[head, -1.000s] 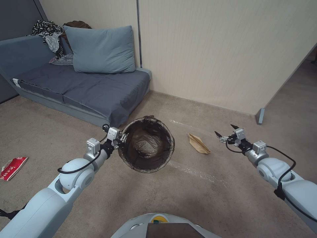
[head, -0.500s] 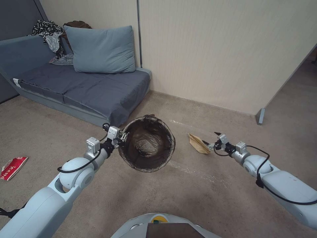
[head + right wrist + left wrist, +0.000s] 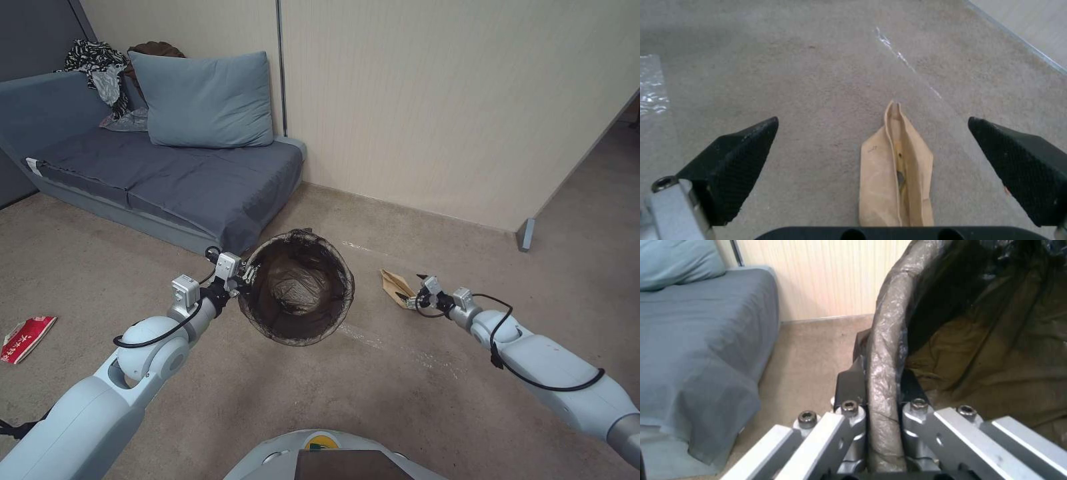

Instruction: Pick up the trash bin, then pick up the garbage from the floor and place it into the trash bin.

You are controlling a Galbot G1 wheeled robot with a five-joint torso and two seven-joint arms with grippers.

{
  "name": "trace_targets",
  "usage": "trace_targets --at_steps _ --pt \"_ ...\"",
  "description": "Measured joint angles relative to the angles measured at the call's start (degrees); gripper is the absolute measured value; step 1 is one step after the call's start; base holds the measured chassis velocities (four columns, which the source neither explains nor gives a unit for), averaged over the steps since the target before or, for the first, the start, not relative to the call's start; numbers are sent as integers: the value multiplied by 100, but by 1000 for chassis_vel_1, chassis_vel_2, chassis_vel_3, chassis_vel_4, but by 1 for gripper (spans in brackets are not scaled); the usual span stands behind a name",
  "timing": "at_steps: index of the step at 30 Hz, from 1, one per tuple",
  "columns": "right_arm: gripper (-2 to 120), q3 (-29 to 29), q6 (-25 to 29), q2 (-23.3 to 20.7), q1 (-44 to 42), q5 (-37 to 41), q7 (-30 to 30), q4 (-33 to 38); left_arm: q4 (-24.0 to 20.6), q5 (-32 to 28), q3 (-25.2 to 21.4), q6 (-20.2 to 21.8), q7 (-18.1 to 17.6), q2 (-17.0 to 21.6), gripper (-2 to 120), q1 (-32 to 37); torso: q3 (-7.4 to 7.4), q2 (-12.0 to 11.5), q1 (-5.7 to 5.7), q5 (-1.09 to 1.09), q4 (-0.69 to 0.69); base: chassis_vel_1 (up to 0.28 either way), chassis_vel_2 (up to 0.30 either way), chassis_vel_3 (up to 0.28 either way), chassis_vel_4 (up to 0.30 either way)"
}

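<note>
The trash bin [image 3: 297, 287], lined with a dark bag, hangs above the carpet. My left gripper [image 3: 247, 275] is shut on the bin's near-left rim. In the left wrist view the bagged rim [image 3: 885, 373] runs between the clamped left gripper [image 3: 882, 386]. Garbage lies on the floor: a tan paper bag [image 3: 395, 283] right of the bin and a red-and-white packet [image 3: 27, 337] far left. My right gripper [image 3: 413, 295] is low at the bag's right end, open. In the right wrist view the paper bag [image 3: 896, 176] lies between the spread fingers [image 3: 742, 163] of the right gripper [image 3: 872, 120].
A grey sofa [image 3: 167, 180] with a blue pillow [image 3: 200, 100] and piled clothes stands at the back left, close behind the bin. A beige wall runs behind, with a partition foot [image 3: 525, 233] at the right. Open carpet lies in front of me.
My right arm has swung left and down, bringing its open gripper from beside the paper bag onto the bag's end. The left arm and the bin have stayed in place.
</note>
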Motion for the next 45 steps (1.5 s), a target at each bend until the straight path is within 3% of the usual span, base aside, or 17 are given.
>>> trace_targets --at_steps 7,21,45 --pt "100 -237 -45 310 344 -67 4 -625 1 -29 -10 -5 -2 9 4 -14 0 0 0 1 1 0 0 0 0" --pt "100 -152 -1 843 424 -241 -92 -1625 11 -48 -5 -16 -8 15 4 -3 0 0 0 1 0 0 0 0 0" --pt "100 106 42 1179 532 -420 -91 -2506 -7 -47 0 -31 -10 5 4 24 0 0 0 1 0 0 0 0 0"
